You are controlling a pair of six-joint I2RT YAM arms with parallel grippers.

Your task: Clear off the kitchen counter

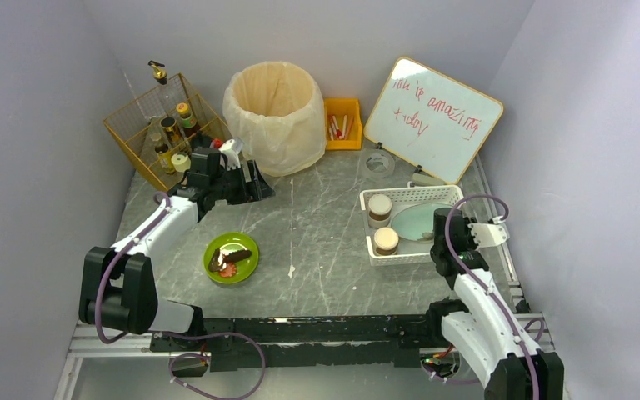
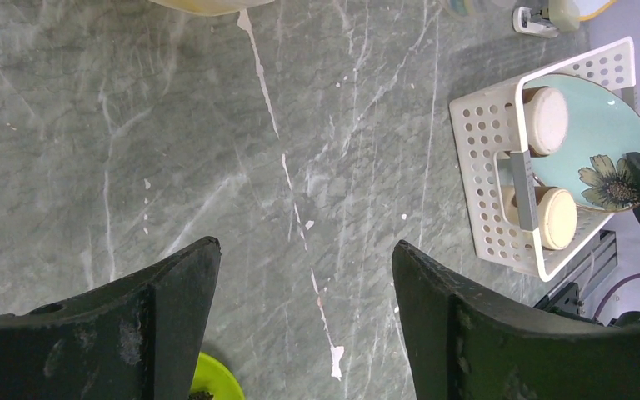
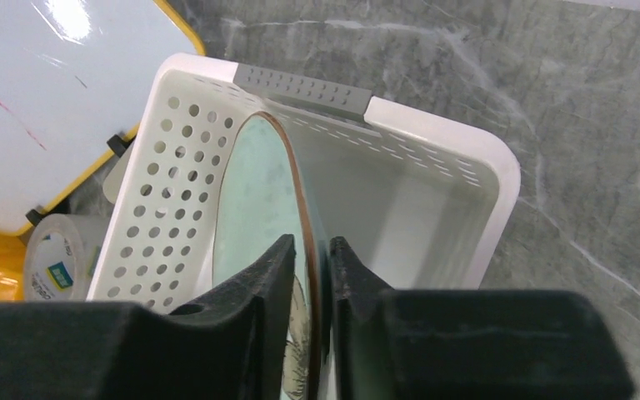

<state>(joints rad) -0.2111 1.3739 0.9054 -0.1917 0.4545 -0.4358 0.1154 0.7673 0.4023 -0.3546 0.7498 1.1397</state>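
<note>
Your left gripper [image 2: 304, 250] stretched forward, jaws wide and empty over the counter [image 1: 325, 225], your right gripper [image 3: 311, 246] nipping the plate [image 3: 254, 192] rim in the basket [image 3: 442, 127], counter spanning between grey walls [image 1: 33, 125].

Kitchen counter [image 1: 325, 217]: a broad, flat slab of grey marble-look surface with thin white veins, lying level and dotted with small white specks.

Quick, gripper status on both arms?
Left gripper: open, holding nothing.
Right gripper: closed on the rim of the plate in the basket.
</note>
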